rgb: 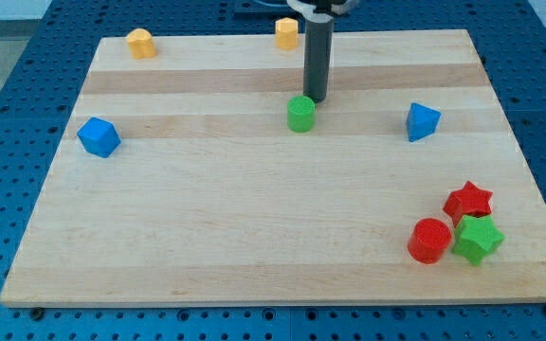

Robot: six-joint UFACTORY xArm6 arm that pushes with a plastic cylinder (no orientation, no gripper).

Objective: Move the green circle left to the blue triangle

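Note:
The green circle (300, 114) is a small green cylinder near the middle of the wooden board, toward the view's top. The blue triangle (422, 121) lies to its right, well apart from it. My tip (315, 99) is the lower end of the dark rod and stands just above and to the right of the green circle, very close to it or touching it.
A blue block (98, 136) with several faces sits at the view's left. Two yellow blocks (140, 43) (286, 32) sit along the top edge. A red star (468, 201), a red cylinder (429, 240) and a green star (478, 239) cluster at the bottom right. The board (254, 227) lies on a blue pegboard.

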